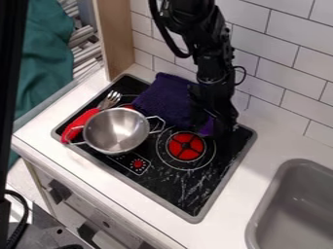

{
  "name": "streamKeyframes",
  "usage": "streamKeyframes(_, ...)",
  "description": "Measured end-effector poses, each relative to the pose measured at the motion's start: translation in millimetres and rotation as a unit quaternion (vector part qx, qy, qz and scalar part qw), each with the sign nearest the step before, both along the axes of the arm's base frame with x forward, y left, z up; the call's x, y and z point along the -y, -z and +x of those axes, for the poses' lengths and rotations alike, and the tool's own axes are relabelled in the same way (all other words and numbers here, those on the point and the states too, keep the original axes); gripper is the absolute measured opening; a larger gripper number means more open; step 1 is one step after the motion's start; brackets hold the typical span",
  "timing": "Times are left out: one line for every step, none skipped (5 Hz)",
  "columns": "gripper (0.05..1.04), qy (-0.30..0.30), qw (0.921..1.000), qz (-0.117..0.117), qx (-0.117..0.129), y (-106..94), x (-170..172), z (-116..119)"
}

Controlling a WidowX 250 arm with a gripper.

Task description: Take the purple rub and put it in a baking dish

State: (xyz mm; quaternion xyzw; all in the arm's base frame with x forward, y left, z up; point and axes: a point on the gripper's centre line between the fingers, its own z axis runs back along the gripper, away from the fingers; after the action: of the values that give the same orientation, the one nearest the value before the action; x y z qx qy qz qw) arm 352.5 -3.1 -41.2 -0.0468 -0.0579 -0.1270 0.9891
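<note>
The black gripper point(214, 129) hangs at the right-hand end of the soft purple cloth point(162, 99); against the black stovetop point(211, 172) I cannot tell whether it is open, closed or gripping. Most of the cloth lies to its left, and the round silver metal pot point(117, 130), presumably the dish, sits lower left, so the carry should run that way.

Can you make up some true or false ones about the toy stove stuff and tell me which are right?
1. The fork is next to the pot. True.
2. The purple cloth is inside the pot. False: it is on the stove, beside the pot.
3. The robot arm is black. True.
4. The pot has a lid on. False: its top is open.
5. The sink is grey. True.
</note>
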Motion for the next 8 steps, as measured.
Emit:
streamKeyframes(0.509, 0.006, 1.0000, 0.000, 0.002, -2.1, 0.3, -5.9)
streamKeyframes(0.509, 0.012, 0.9998, -0.002, 0.015, -15.4, 1.9, -13.8)
streamKeyframes(0.509, 0.032, 0.9971, 0.001, 0.069, -48.8, 3.2, -22.5)
streamKeyframes(0.509, 0.021, 0.9933, 0.020, 0.112, -81.5, -12.7, -41.3)
streamKeyframes(0.509, -0.050, 0.9918, 0.017, 0.116, -85.0, -62.4, -61.6)
streamKeyframes(0.509, -0.094, 0.9897, 0.008, 0.108, -82.6, -99.6, -76.0)
streamKeyframes(0.509, -0.120, 0.9887, -0.006, 0.090, -65.9, -124.6, -87.7)
streamKeyframes(0.509, -0.117, 0.9907, -0.016, 0.067, -53.8, -130.0, -86.9)
